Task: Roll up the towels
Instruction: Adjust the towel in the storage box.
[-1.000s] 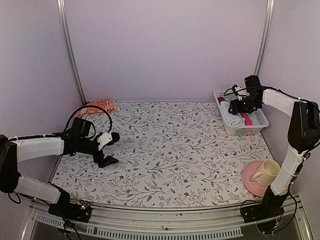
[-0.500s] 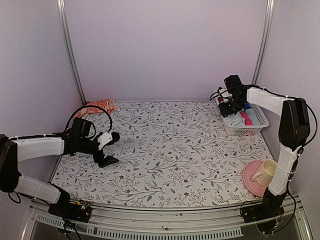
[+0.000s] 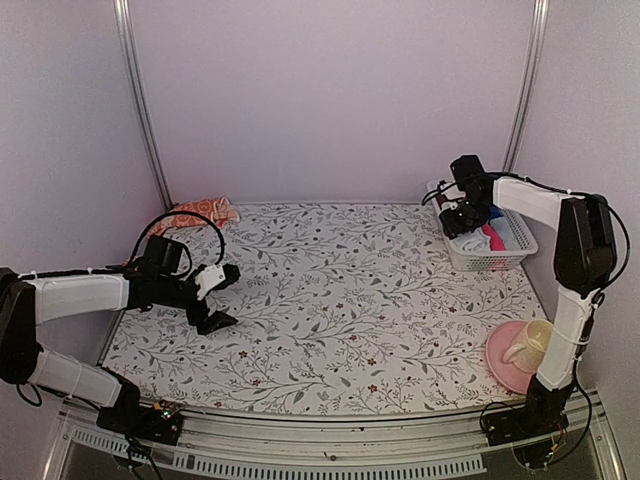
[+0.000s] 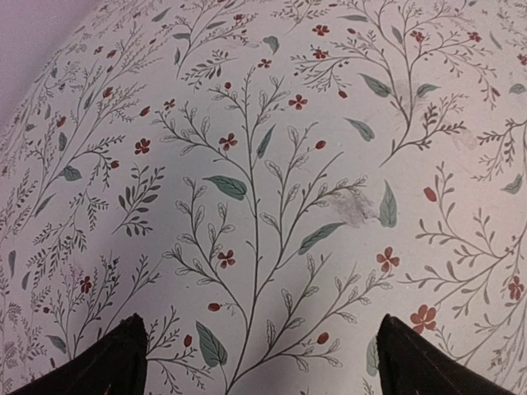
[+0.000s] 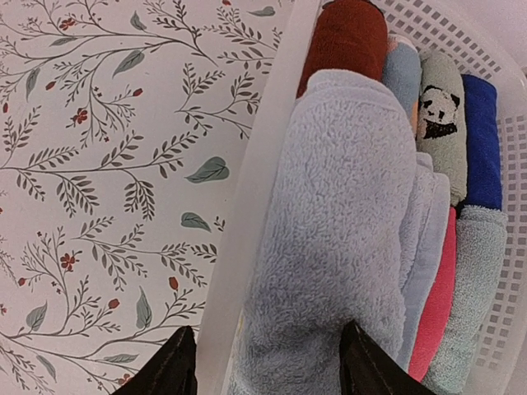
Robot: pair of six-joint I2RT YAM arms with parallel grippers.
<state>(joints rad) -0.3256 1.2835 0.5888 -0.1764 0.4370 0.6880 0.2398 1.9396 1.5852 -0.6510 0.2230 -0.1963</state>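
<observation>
The orange-red towel (image 3: 200, 212) lies crumpled at the back left corner of the table. A light blue fluffy towel (image 5: 346, 230) lies rolled in the white basket (image 5: 262, 164) at the back right (image 3: 472, 263). My right gripper (image 5: 268, 366) is open and low over the basket's left side (image 3: 456, 222). One finger is outside the basket wall and the other rests on the blue towel. My left gripper (image 4: 259, 362) is open and empty, close above the bare floral tabletop at the left (image 3: 220, 297), well in front of the orange-red towel.
The basket also holds a dark red roll (image 5: 346, 37), a panda-print roll (image 5: 440, 115), a dark blue roll (image 5: 482, 140) and a pink roll (image 5: 436, 304). A pink plate (image 3: 498, 362) with a cream cup (image 3: 530, 343) stands at the front right.
My right gripper has moved left from over the middle of the basket to its left side. The left arm has not moved.
</observation>
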